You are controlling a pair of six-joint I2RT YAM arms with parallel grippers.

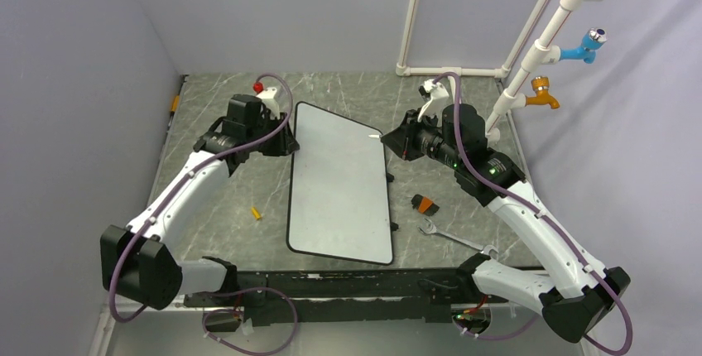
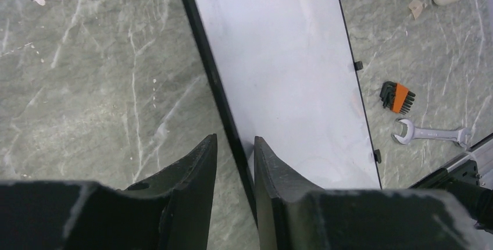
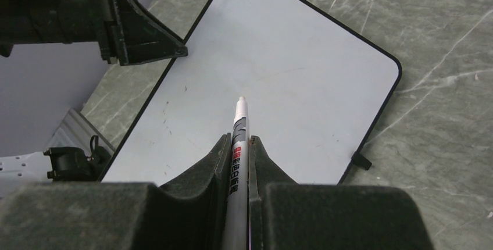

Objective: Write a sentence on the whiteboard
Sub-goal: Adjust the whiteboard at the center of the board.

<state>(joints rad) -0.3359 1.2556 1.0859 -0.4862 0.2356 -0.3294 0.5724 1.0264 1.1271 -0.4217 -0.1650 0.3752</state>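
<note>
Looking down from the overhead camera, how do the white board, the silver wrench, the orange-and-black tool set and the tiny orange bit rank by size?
1. whiteboard, by far the largest.
2. wrench.
3. hex key set, shorter than the wrench.
4. small orange piece, the smallest.

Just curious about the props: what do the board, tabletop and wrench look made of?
Board: smooth white panel, faint sheen, likely coated plastic or metal; thin black rim. Tabletop: grey-green with white veins, marble look, perhaps printed. Wrench: bright silver, apparently steel.

wrench (image 1: pixel 457 238), orange/blk hex key set (image 1: pixel 425 204), small orange piece (image 1: pixel 257 213), pvc pipes (image 1: pixel 542 48) w/ taps
</note>
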